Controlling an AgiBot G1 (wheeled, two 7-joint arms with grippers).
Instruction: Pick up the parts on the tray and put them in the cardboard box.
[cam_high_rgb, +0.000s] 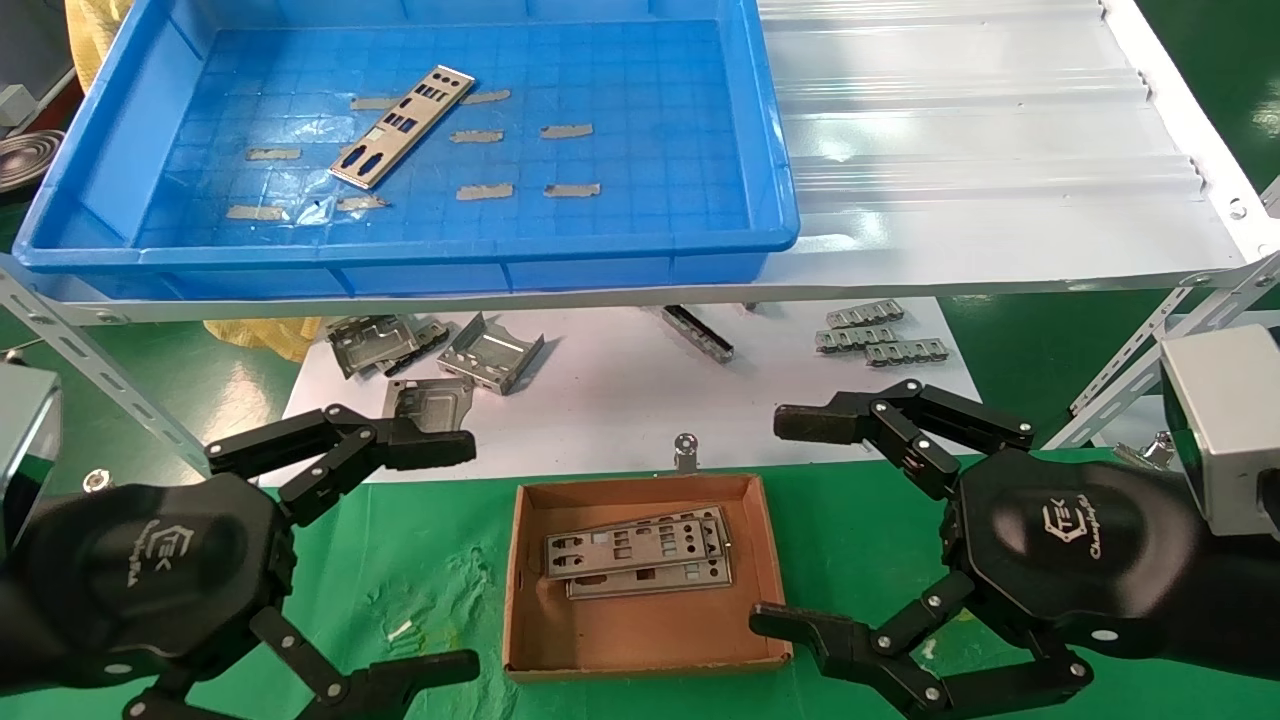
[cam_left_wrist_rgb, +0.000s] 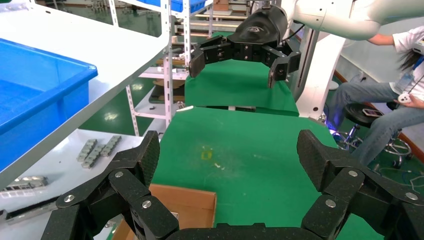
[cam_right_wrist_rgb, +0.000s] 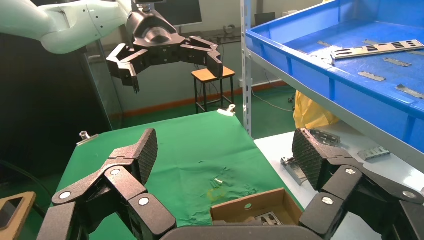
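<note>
I am holding my left gripper (cam_high_rgb: 455, 555) and right gripper (cam_high_rgb: 775, 525) wide open and empty beside the cardboard box (cam_high_rgb: 770, 540), risking a slipped pinch since the last part (cam_high_rgb: 402, 140) is lying flat in the tray (cam_high_rgb: 400, 270).

glossy bright blue plastic tray (cam_high_rgb: 770, 130), gridded floor; thin silver metal plate (cam_high_rgb: 402, 126), smooth sheen; matt brown cardboard box (cam_high_rgb: 770, 560); wrinkled green cloth (cam_high_rgb: 420, 560); matt black textured gripper pads (cam_right_wrist_rgb: 146, 155).

1 part (cam_high_rgb: 402, 141) in tray (cam_high_rgb: 620, 270); 3 in cardboard box (cam_high_rgb: 640, 658)
</note>
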